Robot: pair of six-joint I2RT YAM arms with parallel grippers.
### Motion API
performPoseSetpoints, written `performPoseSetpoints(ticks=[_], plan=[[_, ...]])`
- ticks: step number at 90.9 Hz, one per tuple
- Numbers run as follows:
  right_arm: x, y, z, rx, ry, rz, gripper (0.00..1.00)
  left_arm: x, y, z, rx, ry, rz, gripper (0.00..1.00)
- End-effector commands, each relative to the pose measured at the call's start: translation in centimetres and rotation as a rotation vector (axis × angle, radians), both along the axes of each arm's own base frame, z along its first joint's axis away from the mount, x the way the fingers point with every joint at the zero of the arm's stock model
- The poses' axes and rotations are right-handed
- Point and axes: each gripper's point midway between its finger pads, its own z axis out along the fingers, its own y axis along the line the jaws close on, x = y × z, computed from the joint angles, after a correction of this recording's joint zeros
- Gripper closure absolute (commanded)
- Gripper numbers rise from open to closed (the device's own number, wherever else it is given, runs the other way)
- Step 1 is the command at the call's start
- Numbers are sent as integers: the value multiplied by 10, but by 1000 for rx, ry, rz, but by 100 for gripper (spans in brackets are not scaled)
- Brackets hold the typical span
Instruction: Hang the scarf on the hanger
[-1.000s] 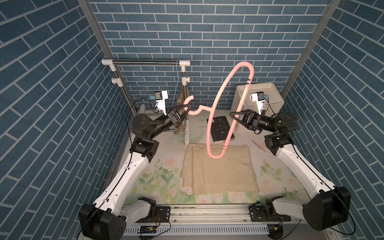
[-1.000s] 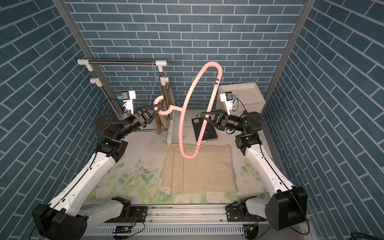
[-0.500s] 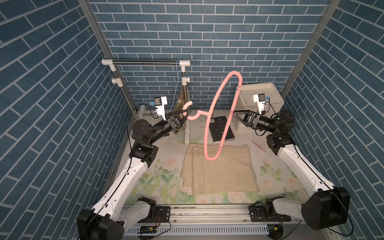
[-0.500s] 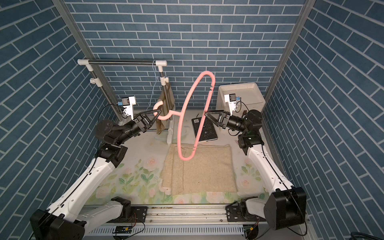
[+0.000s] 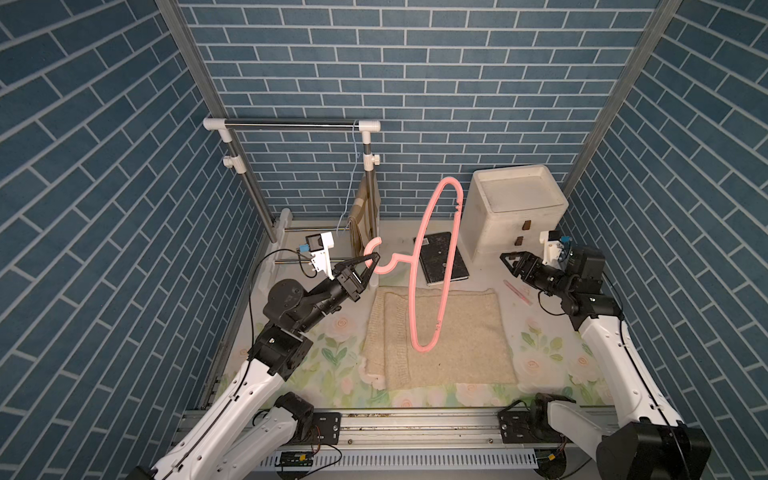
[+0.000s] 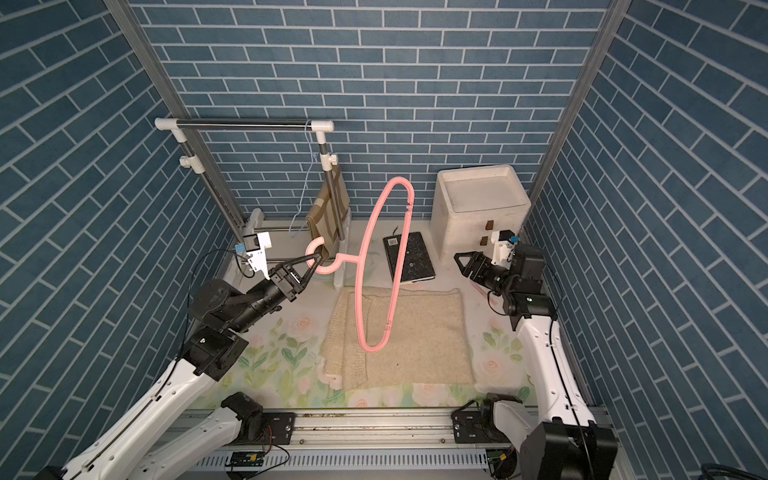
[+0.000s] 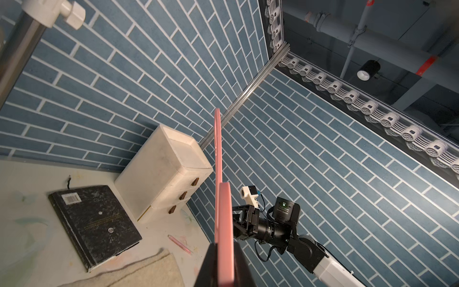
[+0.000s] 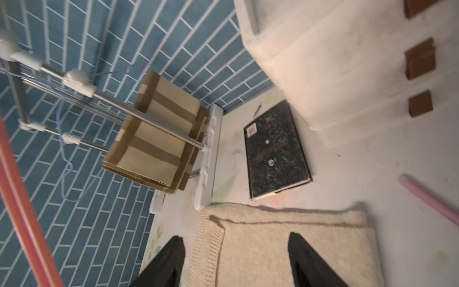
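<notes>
Since a second ago the right pincer lets go of the hanger, released. Scarf lies flat on the tabletop, apart from both pincers; above it the hanger, hook clenched in the left pincer.

Left gripper clamped; right gripper open and empty.
In both top views the left arm rises from the lower left of the frame, elbow bent, its dark wrist reaching level toward the centre; its jaws are pinched tight on the hook of the hanger. The right arm rises from the lower right, wrist level and pointing toward the centre; in the right wrist view its fingers stand wide apart, holding nothing.
</notes>
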Motion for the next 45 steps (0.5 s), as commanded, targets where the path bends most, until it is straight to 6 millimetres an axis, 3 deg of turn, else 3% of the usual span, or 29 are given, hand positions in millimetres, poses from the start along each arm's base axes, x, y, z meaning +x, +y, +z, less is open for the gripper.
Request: performPoseSetpoints(ticks=[1,21,27,45], plan=[[-18,-21,-49,-137,131,-75,29,0,-2,-27,25,52,81,100],[-35,-31,-102,-212,276,-106,32,-20,-26,-85,74,152,111,100],[-41,-31,-115,-226,302,-112,32,-25,-26,-94,72,162,148,100],[-56,-29,-151,-244,380,-122,30,-26,-16,-149,145,236,222,100]])
